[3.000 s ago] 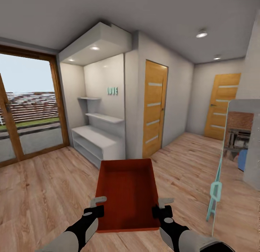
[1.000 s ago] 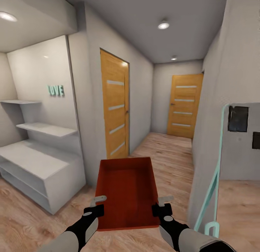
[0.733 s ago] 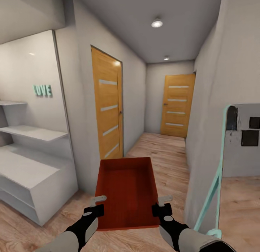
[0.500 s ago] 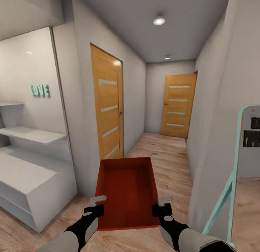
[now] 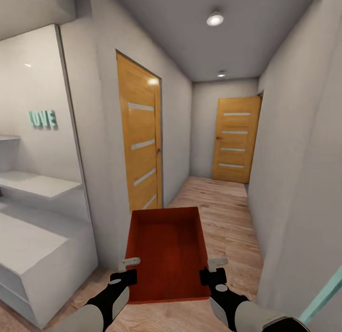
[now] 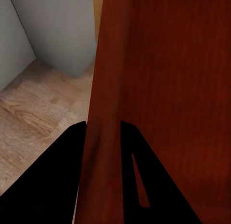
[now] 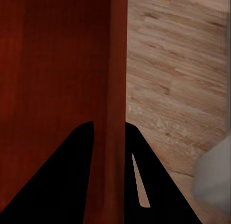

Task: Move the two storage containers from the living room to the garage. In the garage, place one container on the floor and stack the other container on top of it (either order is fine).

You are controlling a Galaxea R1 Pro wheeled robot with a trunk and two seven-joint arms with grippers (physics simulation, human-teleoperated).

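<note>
Head view: the left gripper (image 5: 124, 270) and right gripper (image 5: 213, 270) each pinch a long side wall of one orange-red storage container (image 5: 166, 251), held level in front of the robot above the light wood plank floor (image 5: 223, 213). Both wrist views confirm closure, with dark fingers (image 6: 53, 185) straddling the thin wall. Beyond are a white shelf unit (image 5: 33, 241), teal "LOVE" lettering (image 5: 42, 119), a near wooden door (image 5: 140, 156) and a far wooden door (image 5: 236, 139) at the corridor's end.

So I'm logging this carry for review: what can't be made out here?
- Container underside: head view, hidden by its own floor.
- Left hand and right hand finger pads: wrist views, black silhouettes.
- Second bin, garage: out of frame.
- Far door: what lies behind it.
</note>
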